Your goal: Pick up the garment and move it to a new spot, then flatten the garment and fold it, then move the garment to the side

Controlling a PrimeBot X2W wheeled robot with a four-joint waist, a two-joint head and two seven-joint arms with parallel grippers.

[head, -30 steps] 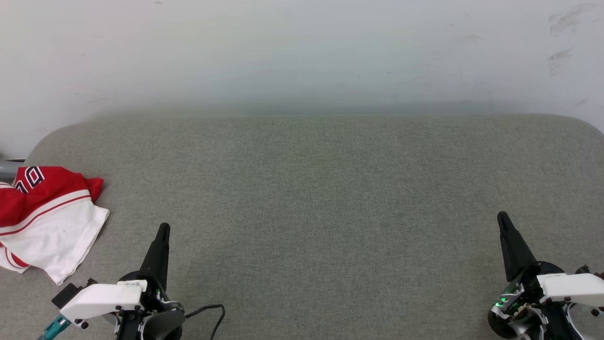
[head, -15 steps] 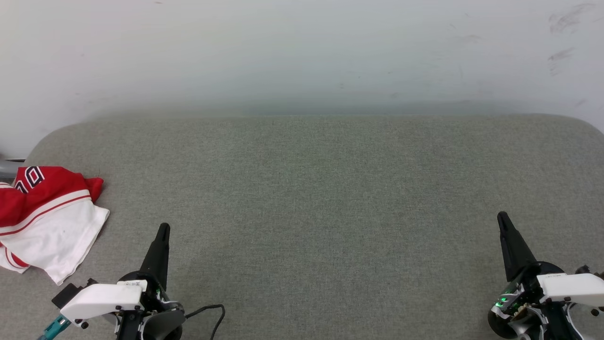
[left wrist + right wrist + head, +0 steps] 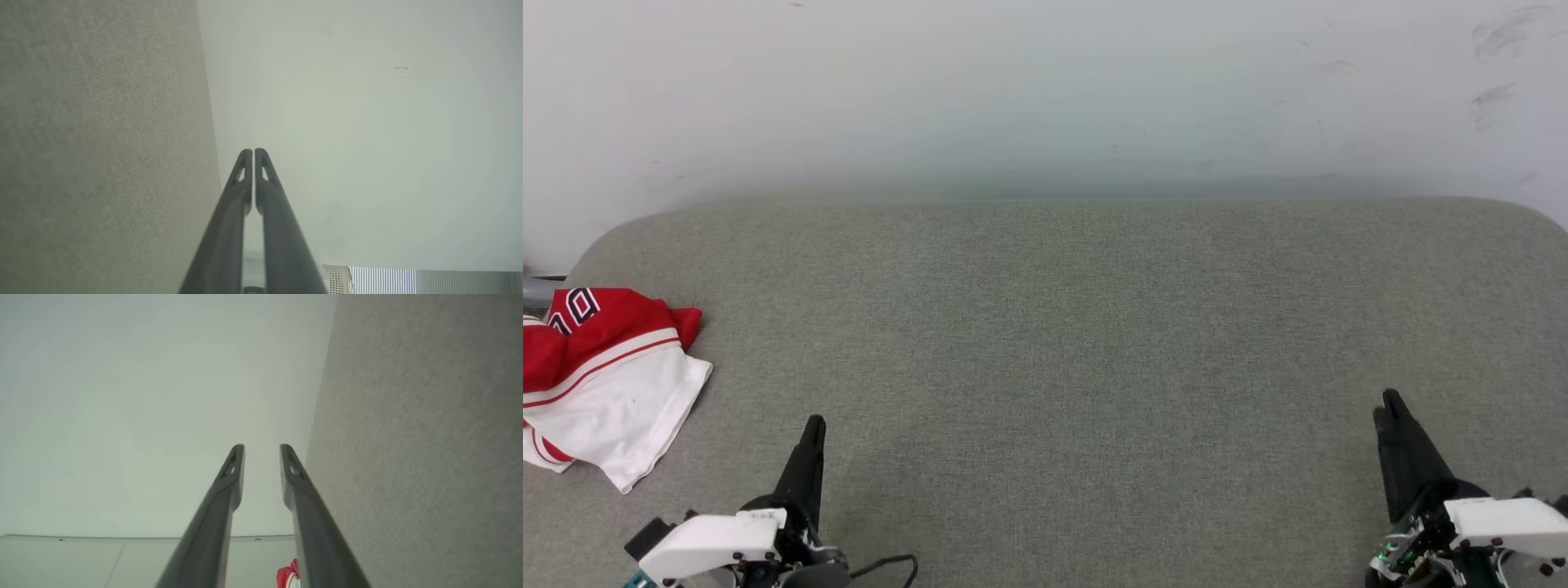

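Right now the garment (image 3: 605,371) lies crumpled at the far left edge of the grey fabric counter (image 3: 1054,327), white sleeve uppermost, touched by neither arm. Nearest to it, the left gripper (image 3: 814,426) hovers low with its fingers pressed together and empty. Way across on the other side, the right gripper (image 3: 1388,406) shows a narrow gap between its fingers, holding nothing.
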